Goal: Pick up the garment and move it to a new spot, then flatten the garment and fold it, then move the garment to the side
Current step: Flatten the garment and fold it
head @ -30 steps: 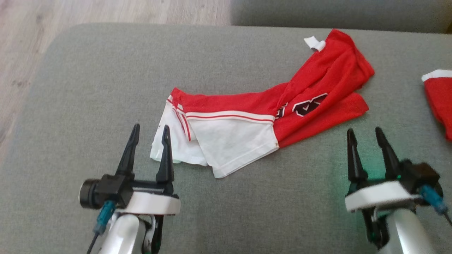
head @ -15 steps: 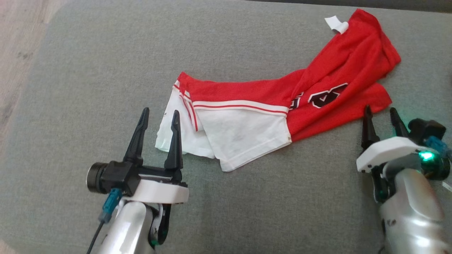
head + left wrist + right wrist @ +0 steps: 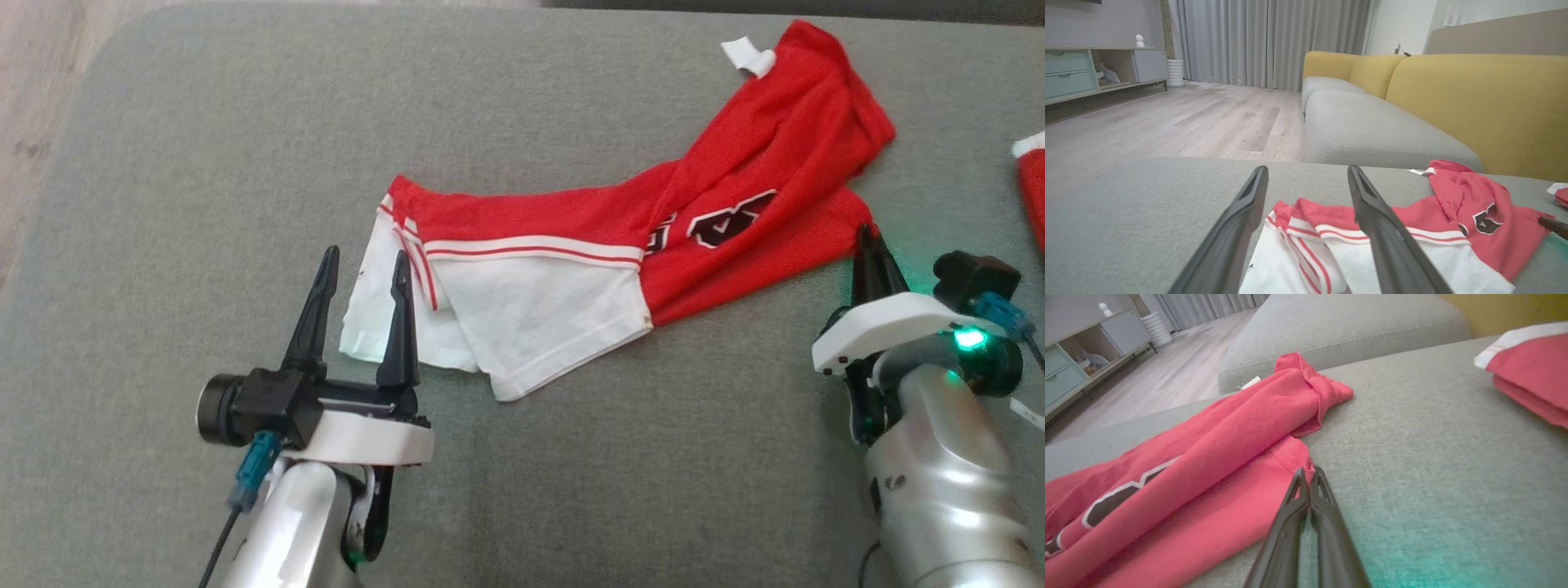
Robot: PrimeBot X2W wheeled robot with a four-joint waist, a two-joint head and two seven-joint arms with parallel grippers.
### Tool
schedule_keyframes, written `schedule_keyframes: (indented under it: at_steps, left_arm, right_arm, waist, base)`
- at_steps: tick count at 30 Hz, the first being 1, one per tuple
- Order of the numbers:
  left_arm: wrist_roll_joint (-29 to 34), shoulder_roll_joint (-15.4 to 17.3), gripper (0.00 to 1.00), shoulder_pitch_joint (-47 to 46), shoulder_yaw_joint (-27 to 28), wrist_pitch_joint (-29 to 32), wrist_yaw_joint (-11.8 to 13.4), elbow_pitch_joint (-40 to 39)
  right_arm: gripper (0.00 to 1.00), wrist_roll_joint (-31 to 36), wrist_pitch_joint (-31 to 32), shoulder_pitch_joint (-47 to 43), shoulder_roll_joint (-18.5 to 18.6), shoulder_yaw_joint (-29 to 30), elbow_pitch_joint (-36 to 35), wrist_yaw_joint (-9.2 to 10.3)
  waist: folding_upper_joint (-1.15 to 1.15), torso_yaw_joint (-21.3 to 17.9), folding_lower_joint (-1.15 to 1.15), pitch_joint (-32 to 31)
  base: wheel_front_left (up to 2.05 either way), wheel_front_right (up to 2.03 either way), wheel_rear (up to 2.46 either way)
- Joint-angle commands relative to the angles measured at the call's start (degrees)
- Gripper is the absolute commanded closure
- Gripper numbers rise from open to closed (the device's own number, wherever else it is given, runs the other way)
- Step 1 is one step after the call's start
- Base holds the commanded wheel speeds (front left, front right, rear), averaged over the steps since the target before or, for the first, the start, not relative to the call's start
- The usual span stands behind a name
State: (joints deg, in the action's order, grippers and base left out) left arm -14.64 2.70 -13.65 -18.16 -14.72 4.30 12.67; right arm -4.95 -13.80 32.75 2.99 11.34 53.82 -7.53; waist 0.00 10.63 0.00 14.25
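Note:
The garment [image 3: 571, 269] is a red and white jersey with a black emblem, lying crumpled and stretched across the grey cushion [image 3: 204, 163]. Its white end is near me on the left and its red end runs far right. My left gripper [image 3: 365, 257] is open at the white end, with its right finger over the white edge; the left wrist view shows the garment [image 3: 1412, 241] beyond that gripper [image 3: 1306, 171]. My right gripper [image 3: 869, 233] is shut with its tips pinched on the near right corner of the red part, as seen in the right wrist view of the gripper [image 3: 1308, 471] and garment [image 3: 1208, 457].
Another red and white cloth [image 3: 1033, 180] lies at the cushion's right edge, also in the right wrist view [image 3: 1527, 367]. Wooden floor [image 3: 33, 82] lies past the cushion's left edge. A yellow backrest [image 3: 1474, 102] rises behind the seat.
My right gripper moved forward to the garment's red corner and shut there. The left gripper stayed open at the white end. The head camera shifted a little.

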Motion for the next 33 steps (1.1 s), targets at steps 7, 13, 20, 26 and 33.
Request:
schedule_keyframes:
  at_steps: [7,13,20,26,33]
  left_arm:
    - [-0.02,0.18,0.0,-0.63,2.53,-0.28,0.09,-1.46]
    - [-0.52,0.18,0.0,0.42,2.55,-0.28,0.06,-1.51]
    - [-0.95,0.18,0.0,0.65,1.89,-0.28,-0.02,-1.06]
    - [-1.14,0.18,0.0,0.77,1.16,-0.28,-0.22,-0.77]
    - [-0.88,0.18,0.0,0.48,-0.13,-0.28,-0.85,-0.21]
  right_arm:
    - [1.0,-0.01,-1.17,-4.92,-0.12,0.94,-8.35,0.04]
    - [1.0,-1.74,-1.18,-13.59,-0.12,2.14,-15.44,0.04]
    - [1.0,-2.63,-1.19,-19.76,-0.12,1.45,-19.32,0.04]
    - [0.0,-3.19,-1.19,-20.72,-0.12,-0.86,-26.88,0.04]
    - [0.0,-3.36,-1.19,-26.02,-0.12,-7.19,-40.13,0.04]
  waist:
    - [0.0,-3.33,0.0,-3.02]
    - [0.0,-6.59,0.0,-4.8]
    - [0.0,-7.95,0.0,-6.05]
    - [0.0,-8.15,0.0,-6.61]
    - [0.0,-7.82,0.0,-6.43]
  base:
    - [0.0,0.0,0.0]
    - [0.0,0.0,0.0]
    - [0.0,0.0,0.0]
    - [0.0,0.0,0.0]
    - [0.0,0.0,0.0]
